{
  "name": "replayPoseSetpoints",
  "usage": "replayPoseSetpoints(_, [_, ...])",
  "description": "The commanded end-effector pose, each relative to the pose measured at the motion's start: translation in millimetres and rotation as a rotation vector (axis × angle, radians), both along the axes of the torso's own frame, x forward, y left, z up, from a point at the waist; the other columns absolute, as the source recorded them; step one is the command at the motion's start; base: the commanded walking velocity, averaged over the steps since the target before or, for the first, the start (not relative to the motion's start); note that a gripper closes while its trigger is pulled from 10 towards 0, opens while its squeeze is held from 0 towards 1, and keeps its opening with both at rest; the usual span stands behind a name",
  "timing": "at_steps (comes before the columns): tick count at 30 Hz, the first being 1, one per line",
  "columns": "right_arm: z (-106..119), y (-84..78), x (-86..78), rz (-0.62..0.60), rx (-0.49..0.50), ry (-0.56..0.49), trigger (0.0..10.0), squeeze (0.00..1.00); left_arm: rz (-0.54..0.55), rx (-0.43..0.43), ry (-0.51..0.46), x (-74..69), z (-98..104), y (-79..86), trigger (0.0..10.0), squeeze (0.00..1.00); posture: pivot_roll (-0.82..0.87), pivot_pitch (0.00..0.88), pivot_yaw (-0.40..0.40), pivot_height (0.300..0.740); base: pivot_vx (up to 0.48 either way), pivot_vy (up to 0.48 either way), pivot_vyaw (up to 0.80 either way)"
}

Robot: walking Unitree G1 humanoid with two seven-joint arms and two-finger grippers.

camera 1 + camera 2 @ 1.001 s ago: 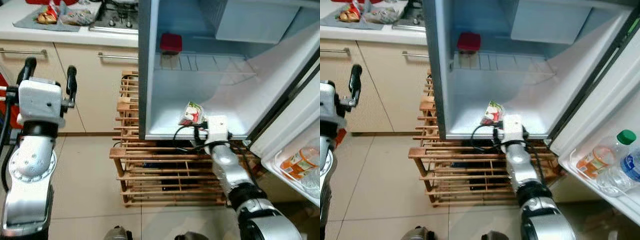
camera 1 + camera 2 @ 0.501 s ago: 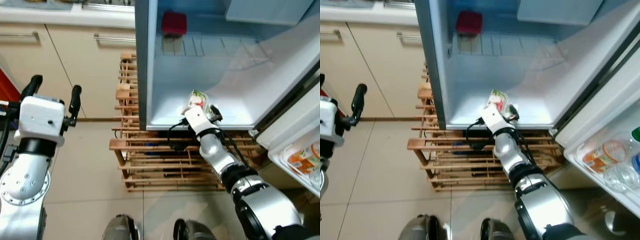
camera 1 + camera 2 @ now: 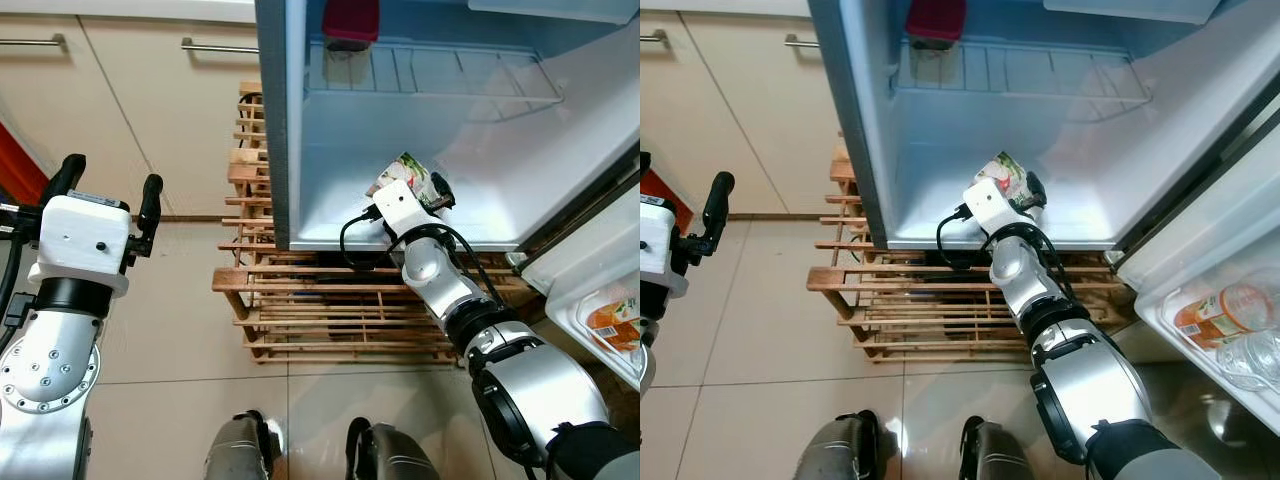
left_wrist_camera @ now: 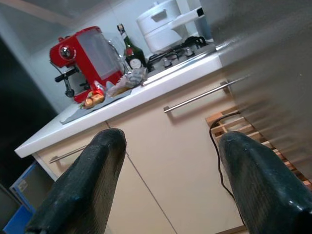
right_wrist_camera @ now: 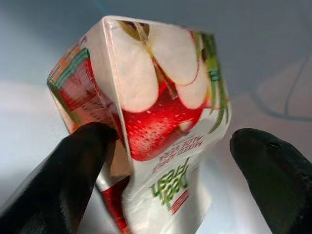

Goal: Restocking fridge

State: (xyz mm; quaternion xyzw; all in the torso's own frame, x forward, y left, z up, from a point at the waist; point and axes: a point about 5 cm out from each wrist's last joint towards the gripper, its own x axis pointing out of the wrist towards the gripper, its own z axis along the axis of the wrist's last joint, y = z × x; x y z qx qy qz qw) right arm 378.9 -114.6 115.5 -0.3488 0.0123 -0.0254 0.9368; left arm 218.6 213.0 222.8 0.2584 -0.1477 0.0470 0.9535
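Your right gripper (image 5: 165,161) sat spread around the tilted juice carton (image 5: 151,122), carton dead ahead at 12 o'clock.

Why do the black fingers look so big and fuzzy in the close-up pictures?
Right wrist view: the fingers sit right by the lens, blurred, while the juice carton between them is sharp. Left wrist view: the fingers are likewise soft, and the fridge wall is smeared and grainy.
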Motion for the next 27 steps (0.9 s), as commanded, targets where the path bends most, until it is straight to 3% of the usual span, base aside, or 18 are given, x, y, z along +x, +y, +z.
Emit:
replayPoseSetpoints(1, [-6.4, -4.9, -2.3, -0.020, 0.003, 0.027, 10.0, 0.00, -0.014, 0.013, 0.001, -2.1, 2.1, -2.3, 10.0, 0.00, 0.23, 0.249, -0.049, 0.731, 0.000, 0.000, 0.00])
replayPoseSetpoints(17, [-6.4, -4.9, -2.3, -0.020, 0.003, 0.027, 10.0, 0.00, -0.014, 0.013, 0.001, -2.1, 2.1, -2.3, 10.0, 0.00, 0.23, 0.249, -0.049, 0.731, 0.000, 0.000, 0.00])
replayPoseSetpoints(18, [-2.2, -5.5, 0.6, -0.038, 0.066, 0.030, 10.0, 0.00, -0.014, 0.012, 0.006, -1.6, 2.0, -3.0, 10.0, 0.00, 0.23, 0.249, -0.049, 0.731, 0.000, 0.000, 0.00])
replayPoseSetpoints(19, [9.1, -25.5, 0.6, -0.091, 0.123, -0.108, 10.0, 0.00, -0.016, 0.004, 0.004, 5.3, -2.6, -6.4, 10.0, 0.00, 0.17, 0.196, -0.073, 0.731, 0.000, 0.000, 0.00])
replayPoseSetpoints(20, [13.3, -41.3, -2.3, -0.134, 0.218, -0.181, 10.0, 0.00, -0.018, -0.001, 0.001, 10.3, -5.9, -9.2, 10.0, 0.00, 0.17, 0.196, -0.073, 0.731, 0.000, 0.000, 0.00])
replayPoseSetpoints(22, [8.5, -59.5, -8.8, -0.193, 0.410, -0.198, 10.0, 0.00, -0.021, -0.007, -0.003, 15.6, -9.8, -12.4, 10.0, 0.00, 0.17, 0.186, -0.077, 0.731, 0.000, 0.000, 0.00])
replayPoseSetpoints(23, [8.5, -59.5, -8.8, -0.193, 0.410, -0.198, 10.0, 0.00, -0.021, -0.007, -0.003, 15.6, -9.8, -12.4, 10.0, 0.00, 0.17, 0.186, -0.077, 0.731, 0.000, 0.000, 0.00])
replayPoseSetpoints(25, [-5.2, -57.7, -13.1, -0.198, 0.598, -0.115, 10.0, 0.00, -0.021, -0.009, -0.005, 16.7, -10.6, -12.6, 10.0, 0.00, 0.16, 0.174, -0.079, 0.731, 0.000, 0.000, 0.00])
replayPoseSetpoints(27, [-9.8, -52.8, -15.9, -0.172, 0.666, -0.094, 10.0, 0.00, -0.022, -0.012, -0.005, 18.0, -12.0, -12.8, 10.0, 0.00, 0.15, 0.159, -0.083, 0.731, 0.000, 0.000, 0.00])
